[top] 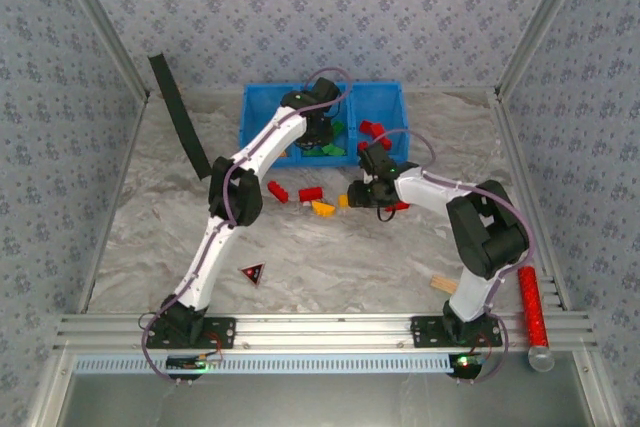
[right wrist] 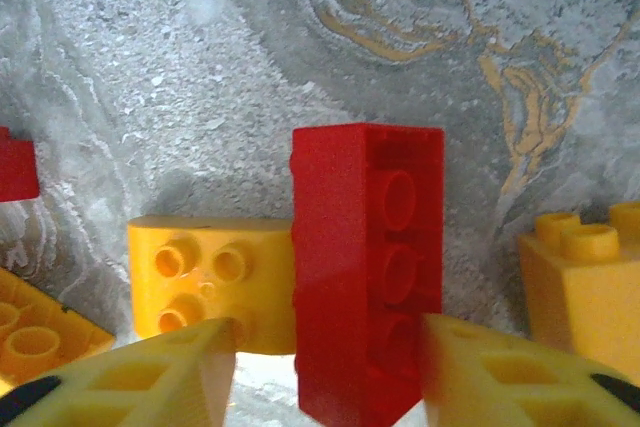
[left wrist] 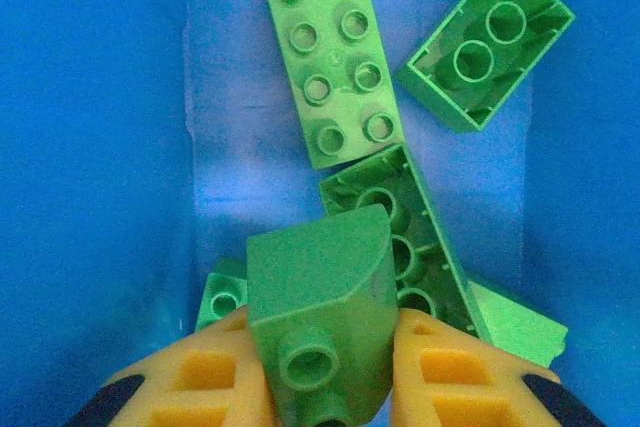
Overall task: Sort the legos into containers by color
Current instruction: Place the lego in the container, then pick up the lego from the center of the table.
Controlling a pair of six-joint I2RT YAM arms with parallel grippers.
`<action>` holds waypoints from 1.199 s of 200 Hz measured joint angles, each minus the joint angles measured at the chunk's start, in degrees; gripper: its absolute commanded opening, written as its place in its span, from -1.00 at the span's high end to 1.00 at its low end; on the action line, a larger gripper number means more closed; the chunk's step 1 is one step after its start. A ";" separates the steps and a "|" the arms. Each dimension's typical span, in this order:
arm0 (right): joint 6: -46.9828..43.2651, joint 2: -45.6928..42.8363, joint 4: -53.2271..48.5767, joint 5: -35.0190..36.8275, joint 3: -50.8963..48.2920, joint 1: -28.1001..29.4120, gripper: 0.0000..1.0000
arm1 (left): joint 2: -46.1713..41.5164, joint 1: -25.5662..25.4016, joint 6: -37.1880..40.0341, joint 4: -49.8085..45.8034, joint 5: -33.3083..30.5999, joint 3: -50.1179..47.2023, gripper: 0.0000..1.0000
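- Left gripper (left wrist: 322, 372) is clamped on a green brick (left wrist: 320, 297) and holds it just above the middle compartment of the bin (left wrist: 90, 147).
- Below it in that compartment I see more green bricks: one studs up (left wrist: 330, 57) and two hollow side up (left wrist: 487, 42).
- Right gripper (right wrist: 330, 377) sits low over the table (right wrist: 400, 37), just in front of the bin's right end. Its jaws are part-open astride a red brick (right wrist: 370, 267) standing on edge, and I see a gap at one finger, so it has no grip.
- Yellow bricks (right wrist: 205, 282) lie just beside that red brick, one on each side.
- Red bricks (top: 372, 128) lie in the bin's right compartment.
- Loose bricks (top: 310, 194), red and yellow, lie in front of the bin's middle.
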 measured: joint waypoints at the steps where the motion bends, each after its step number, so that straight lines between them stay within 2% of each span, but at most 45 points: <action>1: -0.07 -0.02 0.11 -0.04 -0.07 -0.07 -0.23 | 0.00 0.00 0.00 0.00 0.02 0.00 0.74; 33: 0.96 -1.42 3.10 -3.32 -3.28 -2.21 -0.34 | 0.00 0.00 0.04 0.00 0.46 0.00 0.74; 103: 4.17 -2.08 8.02 -9.27 -5.40 -6.16 -0.24 | 0.00 -0.02 0.94 0.00 0.52 0.00 0.73; 131: 4.94 -2.08 9.05 -9.86 -5.40 -6.62 -0.24 | 0.00 -0.02 1.09 0.00 0.90 0.00 0.61; 145: 5.16 -1.97 9.31 -10.01 -5.40 -6.73 -0.23 | 0.00 0.00 1.09 0.00 1.33 0.00 0.48; 168: 5.20 -0.79 9.46 -10.03 -5.01 -6.78 -0.06 | 0.00 0.00 1.38 -0.13 1.79 0.00 0.22; 191: 5.64 0.85 9.27 -9.64 -4.07 -6.78 0.12 | 0.00 0.00 1.20 -0.42 2.12 0.00 0.07; 219: 5.81 1.31 8.35 -9.40 -3.30 -6.99 0.33 | 0.00 0.00 1.46 -0.44 2.60 0.04 -0.02; 240: 5.57 1.66 8.52 -9.16 -2.43 -6.97 0.42 | -0.02 -0.02 1.53 -0.42 2.82 0.11 -0.06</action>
